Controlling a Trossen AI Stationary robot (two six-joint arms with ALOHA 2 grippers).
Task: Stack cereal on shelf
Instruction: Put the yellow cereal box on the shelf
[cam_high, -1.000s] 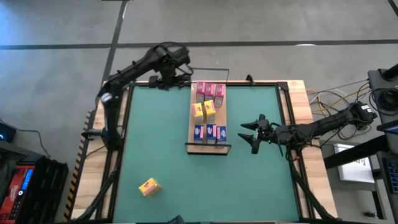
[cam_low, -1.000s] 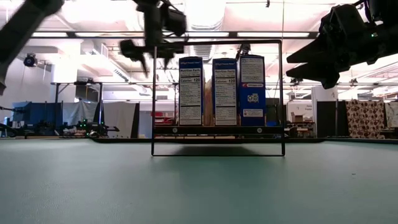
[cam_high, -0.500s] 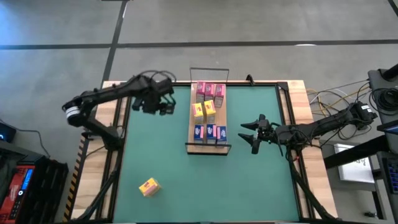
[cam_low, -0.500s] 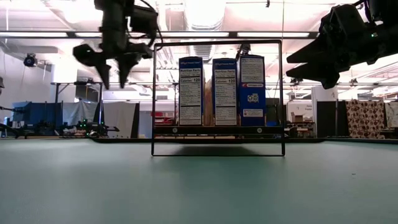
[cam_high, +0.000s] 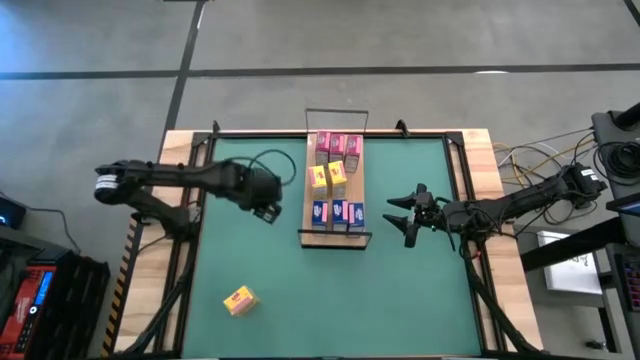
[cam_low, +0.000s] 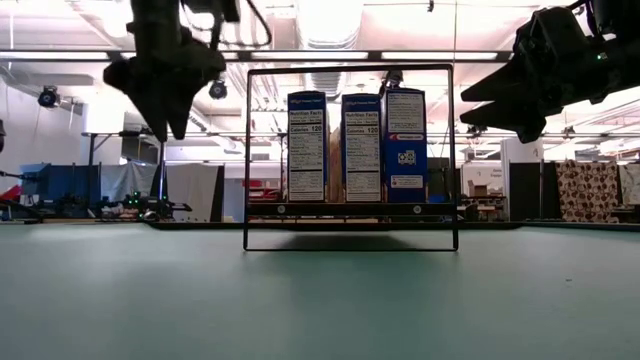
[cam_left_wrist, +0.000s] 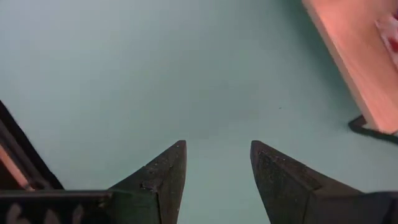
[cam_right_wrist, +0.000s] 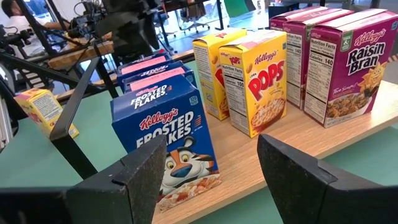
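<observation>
Yellow cardboard, one stray cereal box (cam_high: 239, 299), lay on the green table (cam_high: 250, 250) near its front-left corner, well apart from the shelf (cam_high: 333, 237). Judged light, stiff, crushable; best pinched across its narrow faces. Left gripper (cam_high: 266, 200) hovered over bare table just left of the shelf, fingers (cam_left_wrist: 165, 174) apart and empty. Eight boxes stood on the shelf: pink (cam_high: 338, 146), yellow (cam_high: 329, 177), blue (cam_high: 338, 212). Right gripper (cam_high: 402, 217) waited right of the shelf, fingers (cam_right_wrist: 292, 165) spread, empty. Right wrist view alone showed the printed fronts; low view showed only the blue boxes' narrow sides.
</observation>
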